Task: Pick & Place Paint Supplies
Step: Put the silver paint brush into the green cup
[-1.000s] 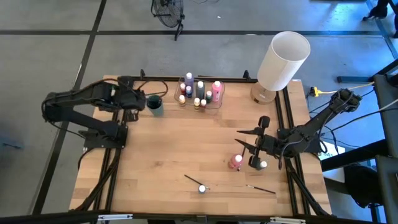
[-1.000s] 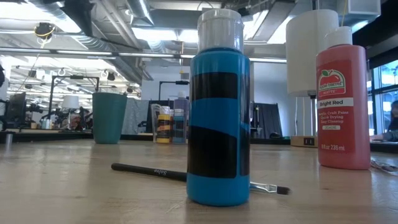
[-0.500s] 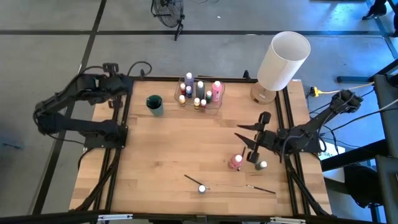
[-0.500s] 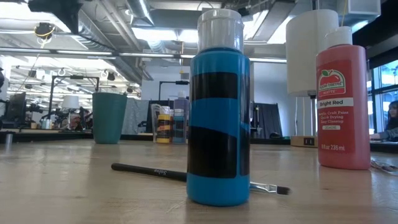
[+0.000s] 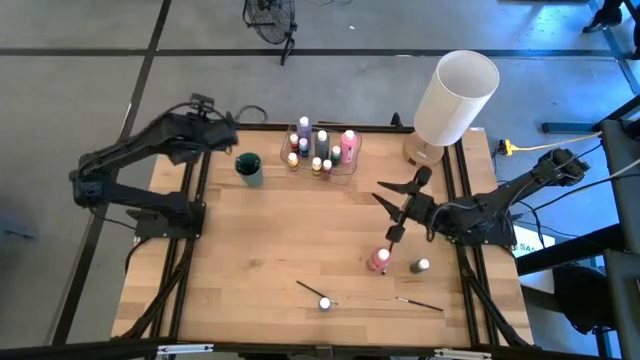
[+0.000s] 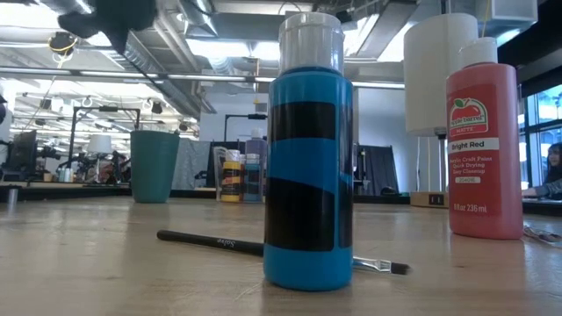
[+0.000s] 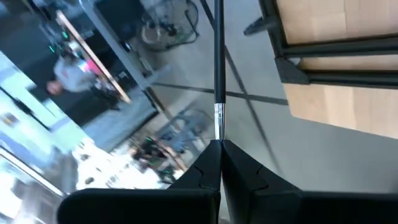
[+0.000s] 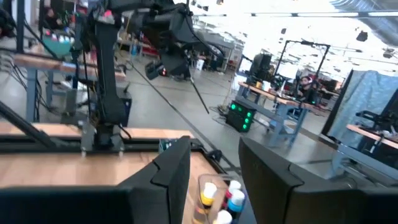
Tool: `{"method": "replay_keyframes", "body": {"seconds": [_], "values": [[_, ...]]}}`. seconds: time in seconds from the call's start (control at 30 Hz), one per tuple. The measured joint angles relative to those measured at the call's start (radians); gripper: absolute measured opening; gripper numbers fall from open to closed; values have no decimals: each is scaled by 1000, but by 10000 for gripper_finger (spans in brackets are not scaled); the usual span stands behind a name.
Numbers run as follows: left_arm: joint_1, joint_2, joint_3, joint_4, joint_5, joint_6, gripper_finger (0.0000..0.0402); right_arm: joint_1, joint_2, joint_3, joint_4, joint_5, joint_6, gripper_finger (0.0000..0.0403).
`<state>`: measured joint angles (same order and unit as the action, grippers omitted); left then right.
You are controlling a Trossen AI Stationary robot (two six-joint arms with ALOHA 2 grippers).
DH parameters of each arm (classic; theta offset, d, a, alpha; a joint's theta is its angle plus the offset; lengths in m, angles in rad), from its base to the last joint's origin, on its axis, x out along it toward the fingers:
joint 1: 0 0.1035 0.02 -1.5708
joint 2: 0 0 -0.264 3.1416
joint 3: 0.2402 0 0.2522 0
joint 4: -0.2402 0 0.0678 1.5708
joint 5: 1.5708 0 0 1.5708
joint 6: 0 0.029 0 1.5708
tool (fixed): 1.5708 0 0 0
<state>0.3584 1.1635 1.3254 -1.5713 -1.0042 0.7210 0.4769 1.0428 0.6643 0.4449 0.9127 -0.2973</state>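
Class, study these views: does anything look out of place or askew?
Yes. The left gripper, shut on a paintbrush, holds it out past the table edge, over the floor. The right gripper hangs open by the red paint bottle.

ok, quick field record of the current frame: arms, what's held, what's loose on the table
left gripper: shut on thin dark-handled paintbrush, raised near the table's far-left corner
right gripper: open, empty, above the red paint bottle with white cap
loose bottles: blue paint bottle upright at the near edge; green-grey bottle beside the red one
loose brushes: two flat on the wooden table near the front edge
clear plastic container: holds several small bottles
teal cup: upright beside the container
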Motion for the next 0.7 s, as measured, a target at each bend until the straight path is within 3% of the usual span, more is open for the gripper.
{"method": "replay_keyframes", "body": {"seconds": [0.2,0.4,0.7], "values": [[-134,71,0,1,-92,7,1,-18,0,0,-71,0,47,140],[-241,76,0,1,-105,-1,1,-19,0,0,-84,-1,54,140],[-275,72,0,0,-158,78,1,-19,0,0,-67,0,76,140]]}}
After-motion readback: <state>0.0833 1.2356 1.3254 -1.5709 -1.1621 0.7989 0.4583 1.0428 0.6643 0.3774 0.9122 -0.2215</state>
